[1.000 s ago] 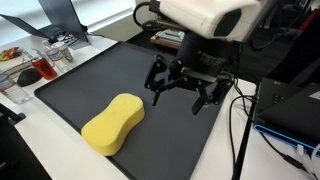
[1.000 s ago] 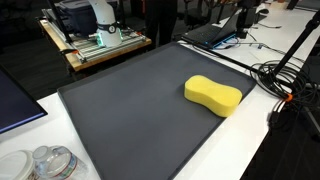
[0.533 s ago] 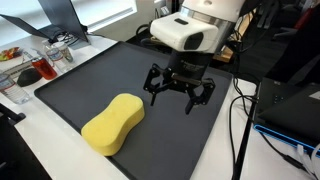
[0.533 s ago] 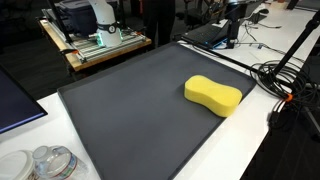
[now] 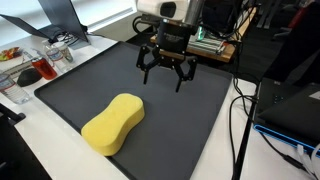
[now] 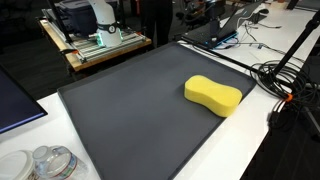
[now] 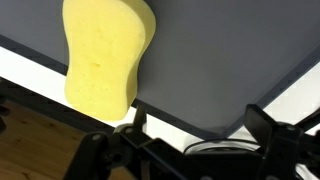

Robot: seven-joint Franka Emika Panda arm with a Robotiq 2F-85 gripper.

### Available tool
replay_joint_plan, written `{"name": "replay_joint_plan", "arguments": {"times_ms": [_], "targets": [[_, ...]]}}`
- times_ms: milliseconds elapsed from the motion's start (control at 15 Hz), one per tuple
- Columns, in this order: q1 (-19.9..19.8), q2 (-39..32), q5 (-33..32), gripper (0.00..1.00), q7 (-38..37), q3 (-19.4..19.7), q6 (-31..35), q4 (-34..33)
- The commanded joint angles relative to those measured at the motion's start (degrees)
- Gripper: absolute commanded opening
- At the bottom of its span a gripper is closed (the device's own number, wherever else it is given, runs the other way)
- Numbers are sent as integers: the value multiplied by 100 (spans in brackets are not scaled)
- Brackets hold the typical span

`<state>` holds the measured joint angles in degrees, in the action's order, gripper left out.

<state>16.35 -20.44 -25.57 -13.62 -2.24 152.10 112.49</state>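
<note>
Close to the front edge of the dark mat [image 5: 190, 125], your yellow sponge [image 5: 113, 123] lies flat, its long side running at a slant toward the mat's near corner. It touches only the mat. In the wrist view the sponge [image 7: 105, 50] reaches out past that edge, with the white bench [image 7: 40, 85] showing just past it. In an exterior view from another side, black cables [image 6: 280, 78] lie on the bench just off the mat's edge nearest the sponge.

Farther back, over the far half of the mat, your gripper [image 5: 163, 76] hangs above the surface, well apart from the sponge. Its fingers are spread wide and nothing sits between them. The wrist view shows the dark fingers [image 7: 100, 155] low in the frame, set wide, with the sponge above them.

Off the mat's left corner stands a cluster of clear containers [image 5: 45, 62]; one seems to hold something red, though it is too small to be sure. Beyond the far edge, behind the arm, sits a wooden shelf [image 5: 215, 47] of equipment.
</note>
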Motion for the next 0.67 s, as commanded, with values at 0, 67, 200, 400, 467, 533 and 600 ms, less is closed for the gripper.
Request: {"name": "replay_joint_plan", "arguments": {"times_ms": [0, 67, 200, 400, 467, 533, 600], "targets": [[-296, 910, 296, 100, 231, -69, 870, 1428], [-396, 1051, 399, 100, 348, -93, 1074, 1696], [-620, 1335, 710, 100, 692, -156, 1440, 2219], [-990, 1755, 1396, 100, 1432, -256, 1779, 2854], [-1136, 1895, 1734, 100, 1817, -317, 1751, 2982], [-1204, 2022, 1940, 100, 2092, -296, 1608, 3038], [-1274, 2111, 2294, 100, 2455, -310, 1495, 3052]]}}
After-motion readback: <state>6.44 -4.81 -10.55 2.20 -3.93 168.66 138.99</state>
